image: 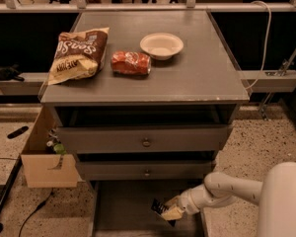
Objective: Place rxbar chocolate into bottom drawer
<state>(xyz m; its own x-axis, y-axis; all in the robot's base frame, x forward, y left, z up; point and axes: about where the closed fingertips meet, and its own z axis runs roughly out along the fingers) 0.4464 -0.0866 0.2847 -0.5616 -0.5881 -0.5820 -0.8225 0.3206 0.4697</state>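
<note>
The rxbar chocolate (159, 208) is a small dark bar with pale lettering, held at a tilt just above the floor of the bottom drawer (123, 211). That drawer is pulled out at the base of the grey cabinet. My gripper (166, 212) reaches in from the right on a white arm and is shut on the bar, over the drawer's right half.
On the cabinet top (197, 78) lie a brown-and-cream chip bag (79, 56), an orange-red can (131, 62) and a white bowl (161, 45). Two upper drawers with knobs (146, 142) sit above. A cardboard box (44, 157) stands at the left on the floor.
</note>
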